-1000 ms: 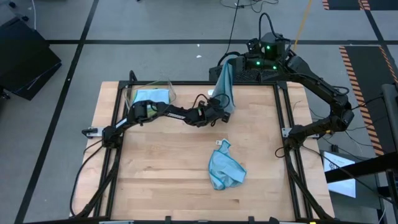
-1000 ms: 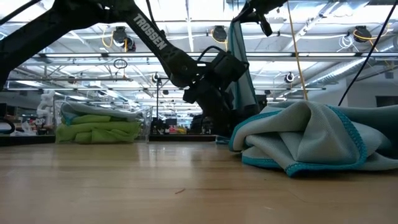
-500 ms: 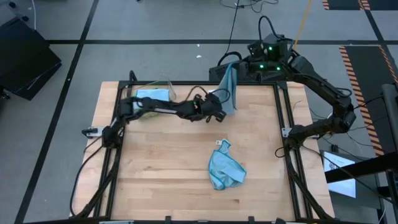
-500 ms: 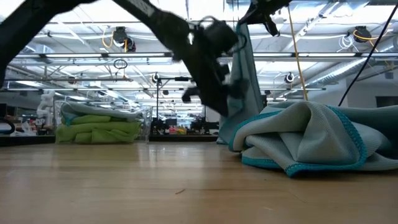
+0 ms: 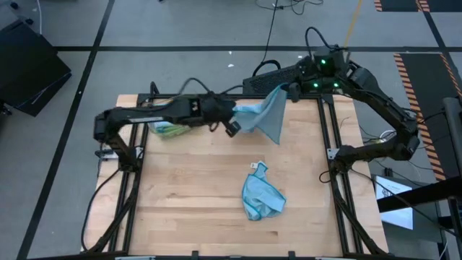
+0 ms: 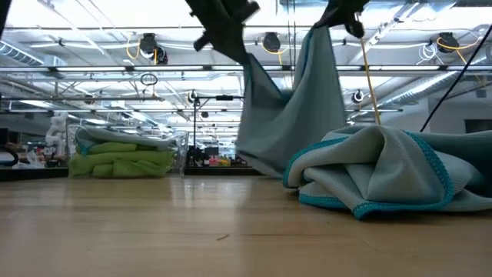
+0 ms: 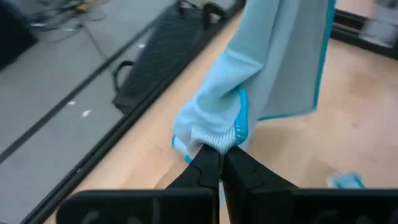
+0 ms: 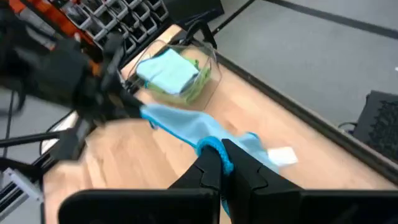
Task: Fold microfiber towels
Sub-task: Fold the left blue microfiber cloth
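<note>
From above, a light blue towel (image 5: pixel 266 115) is seen stretched in the air over the far edge of the table (image 5: pixel 188 195), pinched at one corner by the left gripper (image 5: pixel 234 124) and at the opposite top corner by the right gripper (image 5: pixel 291 89), each clamped tight on the cloth. A second blue towel (image 5: pixel 260 195) is left crumpled on the wood nearer the middle, its white tag (image 5: pixel 253 166) showing, well apart from the hanging one. At the far left corner the clear bin (image 5: pixel 167 124) is partly covered by the left arm. From table height, the held towel (image 6: pixel 288 108) is draped between the two grippers up at the frame's top, its lower edge hanging down behind the crumpled towel (image 6: pixel 380 173); green towels (image 6: pixel 119 160) are stacked in the bin (image 6: pixel 181 154) at left. In the left wrist view, a bunched, teal-stitched corner (image 7: pixel 214 127) is gripped between closed fingers (image 7: pixel 205 168). In the right wrist view, another corner (image 8: pixel 214 148) is nipped by shut fingers (image 8: pixel 239 165), with the bin (image 8: pixel 208 62) beyond, holding blue cloth over green.
</note>
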